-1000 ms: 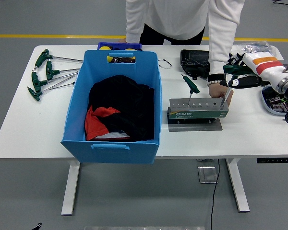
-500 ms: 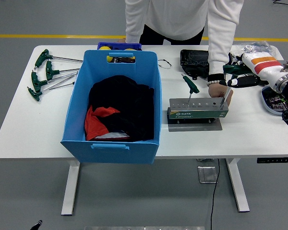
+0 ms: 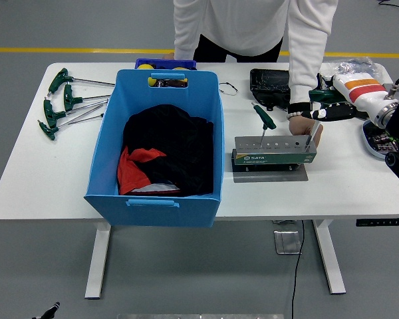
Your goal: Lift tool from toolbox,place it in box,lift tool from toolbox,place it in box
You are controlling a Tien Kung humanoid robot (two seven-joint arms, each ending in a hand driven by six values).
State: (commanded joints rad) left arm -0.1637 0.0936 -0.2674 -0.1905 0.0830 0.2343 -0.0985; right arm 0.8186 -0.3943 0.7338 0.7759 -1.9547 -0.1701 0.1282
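Observation:
A grey tool rack [image 3: 274, 156] stands on the table right of the blue box [image 3: 161, 143], which holds black and red cloth. One green T-handle wrench [image 3: 264, 121] stands upright in the rack's left end. A second wrench's shaft [image 3: 312, 133] sticks in the right end, tilted. My right hand [image 3: 327, 111] is curled round its green handle [image 3: 321, 96], just above the rack's right end. A person's hand [image 3: 299, 125] rests on that same end of the rack, behind the shaft. My left arm is out of sight but for its fingertips at the bottom left edge.
Several green T-handle wrenches [image 3: 65, 101] lie at the table's far left. Behind the rack sit a black tray [image 3: 269, 83] and a plastic bag [image 3: 354, 66]. A small blue bin [image 3: 165, 64] stands behind the box. A round case [image 3: 379, 141] lies at the right edge.
My right forearm has hardly moved. The wrench stays in the rack and the person's hand has not moved.

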